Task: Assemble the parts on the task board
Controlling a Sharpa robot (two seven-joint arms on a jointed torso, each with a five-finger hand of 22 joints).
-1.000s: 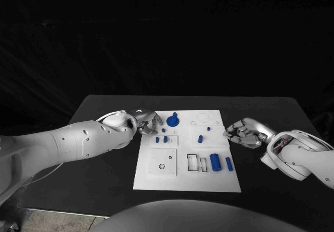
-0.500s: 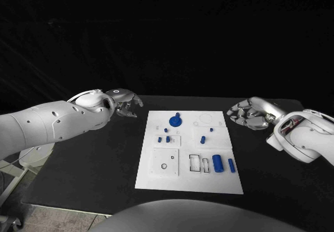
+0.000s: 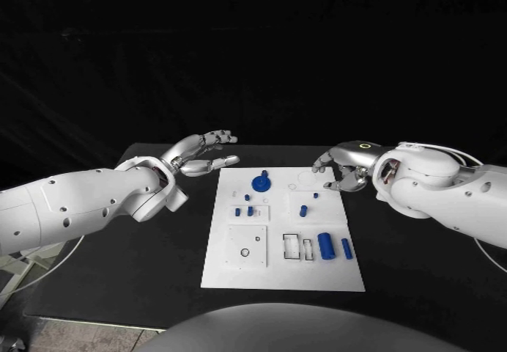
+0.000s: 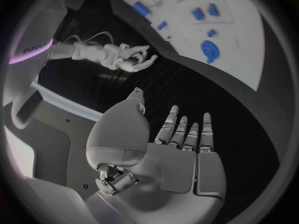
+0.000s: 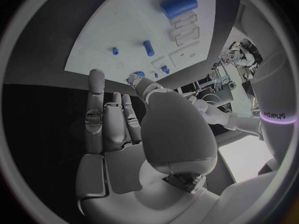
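Two white arms flank the task board (image 3: 283,264), a white plate at the centre of the head view. Left hand (image 3: 201,155), upper left of the board, hangs with fingers spread, holding nothing. Right hand (image 3: 340,166), at the board's upper right corner, has fingers loosely curled, empty. Blue parts (image 3: 327,246) lie scattered across the board.
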